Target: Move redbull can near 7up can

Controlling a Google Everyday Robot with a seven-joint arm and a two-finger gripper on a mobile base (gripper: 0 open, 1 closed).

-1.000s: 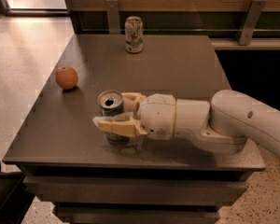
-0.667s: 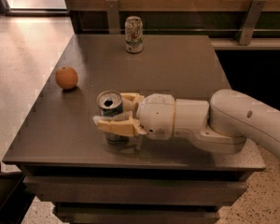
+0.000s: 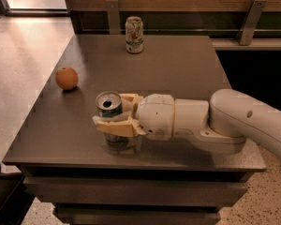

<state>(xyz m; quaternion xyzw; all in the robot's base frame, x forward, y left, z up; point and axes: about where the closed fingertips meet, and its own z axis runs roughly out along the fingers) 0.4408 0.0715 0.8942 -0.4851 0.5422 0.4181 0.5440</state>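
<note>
The redbull can (image 3: pixel 108 108) stands upright near the front of the grey table (image 3: pixel 178 69), its silver top showing. My gripper (image 3: pixel 116 112) reaches in from the right, its tan fingers (image 3: pixel 113 126) closed around the can, one in front and one behind. The 7up can (image 3: pixel 134 34), white with green and red markings, stands upright at the table's far edge, well away from the redbull can.
An orange (image 3: pixel 66 78) lies on the left side of the table, left of and beyond the gripper. A wooden wall with metal brackets (image 3: pixel 249 14) runs behind the table. The floor drops away on the left and front.
</note>
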